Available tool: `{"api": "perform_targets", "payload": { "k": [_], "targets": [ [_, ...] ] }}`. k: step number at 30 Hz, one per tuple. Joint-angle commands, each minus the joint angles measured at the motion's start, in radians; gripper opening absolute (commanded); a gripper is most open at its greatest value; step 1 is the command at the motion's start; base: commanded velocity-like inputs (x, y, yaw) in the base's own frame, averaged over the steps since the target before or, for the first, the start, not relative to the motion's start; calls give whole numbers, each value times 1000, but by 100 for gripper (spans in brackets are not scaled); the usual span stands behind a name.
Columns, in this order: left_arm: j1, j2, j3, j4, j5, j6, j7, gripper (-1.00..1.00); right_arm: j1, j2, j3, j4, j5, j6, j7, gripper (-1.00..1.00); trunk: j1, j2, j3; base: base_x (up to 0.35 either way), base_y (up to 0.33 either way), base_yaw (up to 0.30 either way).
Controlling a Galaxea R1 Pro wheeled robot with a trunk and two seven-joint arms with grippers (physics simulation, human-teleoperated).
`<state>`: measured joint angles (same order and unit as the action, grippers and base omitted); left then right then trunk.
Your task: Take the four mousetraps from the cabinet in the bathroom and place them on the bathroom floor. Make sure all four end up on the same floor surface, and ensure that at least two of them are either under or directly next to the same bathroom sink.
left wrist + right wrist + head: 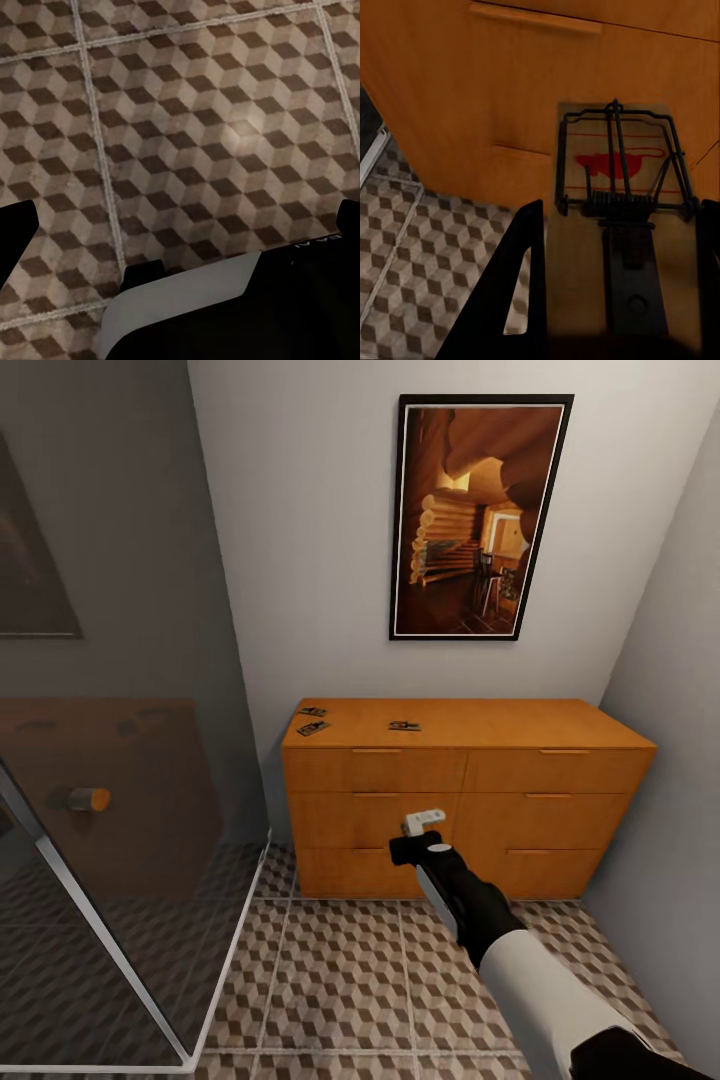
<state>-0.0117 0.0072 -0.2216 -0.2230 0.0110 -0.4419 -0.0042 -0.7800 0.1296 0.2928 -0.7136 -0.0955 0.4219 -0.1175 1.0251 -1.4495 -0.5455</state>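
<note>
The orange-brown cabinet stands against the back wall with three mousetraps on its top: two at the left end and one near the middle. My right gripper hovers in front of the drawer fronts, shut on another mousetrap. The right wrist view has this trap lying flat between the dark fingers, its red mark and wire facing the camera, with the cabinet behind it. My left gripper hangs open over the bathroom floor. The sink is out of view.
A glass shower screen with a white frame closes off the left side. The side wall hems in the cabinet's right end. A framed picture hangs above it. Cube-pattern tiles spread in front of the cabinet.
</note>
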Motion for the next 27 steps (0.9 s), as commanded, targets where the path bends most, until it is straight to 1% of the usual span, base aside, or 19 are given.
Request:
{"api": "perform_targets", "payload": {
  "k": [1,10,12,13,15,17,20,24,26,27],
  "targets": [
    [-1,0,-3,0,1,-3,0,100,-1,-1,5,27,-12,-18,-8,-100,0,-1,-1,0,0,0],
    [-1,0,-3,0,1,-3,0,100,-1,-1,6,195,-12,-160,-4,-100,0,-1,-1,0,0,0],
    [-1,0,-4,-1,1,-3,0,100,-1,-1,6,256,-12,-213,-3,-100,0,-1,-1,0,0,0],
    [-1,0,-4,0,1,-3,0,100,-1,-1,6,272,-12,-227,-2,-100,0,-1,-1,0,0,0],
    [-1,0,-3,0,1,-3,0,100,-1,-1,6,342,-12,-288,13,-100,0,-1,-1,0,0,0],
    [-1,0,-3,0,1,-3,0,100,-1,-1,6,378,-11,-320,25,-100,0,-1,-1,0,0,0],
    [-1,0,-3,0,1,-3,0,100,-1,-2,6,462,-10,-397,55,-100,0,-1,-1,0,0,0],
    [-1,0,-3,0,1,-3,0,100,0,-2,6,543,-9,-466,71,-100,0,-1,-1,0,0,0],
    [-1,0,-3,0,1,-3,0,100,1,-2,7,602,-9,-528,76,-100,0,-1,-1,0,0,0],
    [-1,0,-3,0,1,-3,0,100,1,-2,7,614,-9,-544,76,-100,0,-1,-1,0,0,0]
  ]
}}
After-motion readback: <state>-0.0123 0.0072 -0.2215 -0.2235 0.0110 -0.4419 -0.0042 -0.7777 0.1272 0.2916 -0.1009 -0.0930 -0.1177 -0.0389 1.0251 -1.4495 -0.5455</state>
